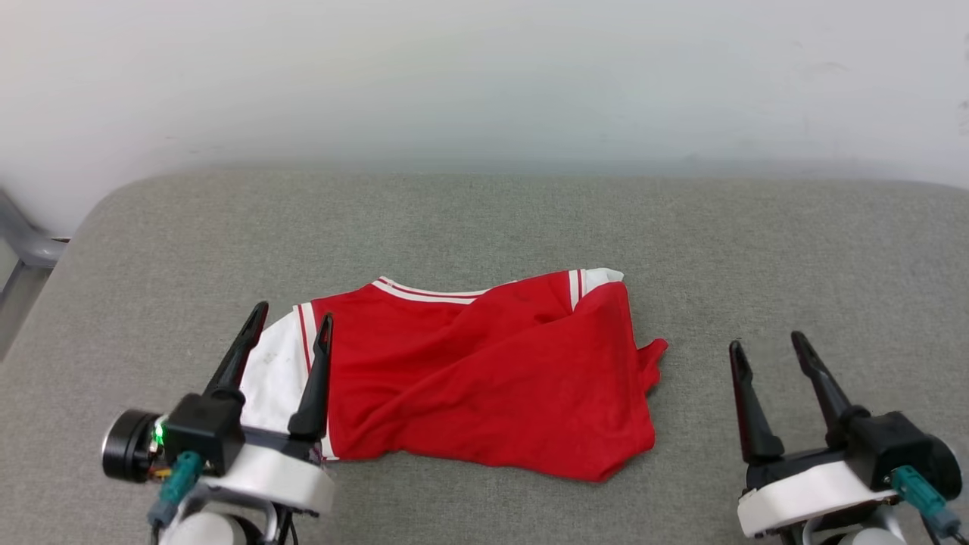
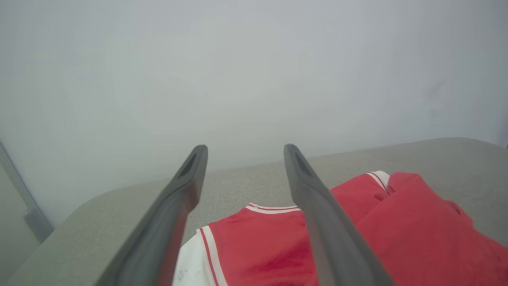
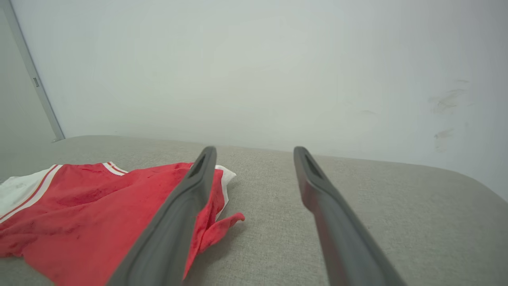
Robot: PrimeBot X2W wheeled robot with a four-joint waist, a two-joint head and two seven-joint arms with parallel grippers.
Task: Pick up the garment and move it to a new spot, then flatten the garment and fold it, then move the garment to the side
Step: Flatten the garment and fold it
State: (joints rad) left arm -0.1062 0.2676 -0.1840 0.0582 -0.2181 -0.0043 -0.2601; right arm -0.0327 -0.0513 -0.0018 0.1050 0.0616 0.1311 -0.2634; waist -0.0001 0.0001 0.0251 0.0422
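The garment, a red shirt with white sleeves and striped trim, lies loosely folded and rumpled on the grey table, its plain red side up. My left gripper hovers open over the white left sleeve, nothing between its fingers. In the left wrist view the garment spreads below the open left gripper. My right gripper stands open to the right of the garment, clear of the cloth. The right wrist view shows the garment left of the open right gripper.
A pale wall rises directly behind the table's far edge. The table's rounded left corner drops off beside a grey metal frame. Bare grey surface stretches right of the garment.
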